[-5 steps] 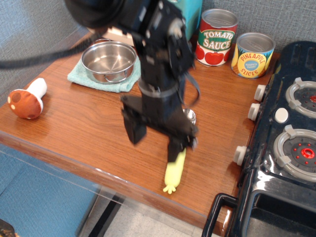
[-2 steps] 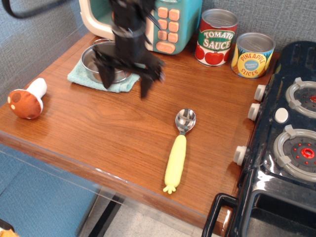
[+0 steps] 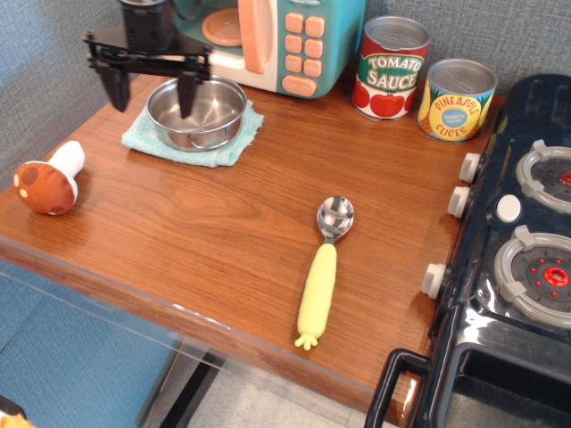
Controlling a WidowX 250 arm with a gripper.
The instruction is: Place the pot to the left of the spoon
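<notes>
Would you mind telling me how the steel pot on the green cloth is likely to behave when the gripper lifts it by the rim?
The pot looks thin-walled and empty, so probably light and rigid. Its polished steel may be slippery between the open gripper's narrow fingers, so it could tilt when held by one side. It sits on a soft cloth, which might drag or bunch if the pot is pushed rather than lifted.

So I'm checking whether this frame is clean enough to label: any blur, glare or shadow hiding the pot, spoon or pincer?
In observation.image, everything is sharp, with no motion blur. The pot shows bright reflections inside, yet its rim stays clear. The spoon has a small highlight on its bowl. The pincer is dark but crisp, spread open, one finger in front of the pot. Shadows are soft.
</notes>
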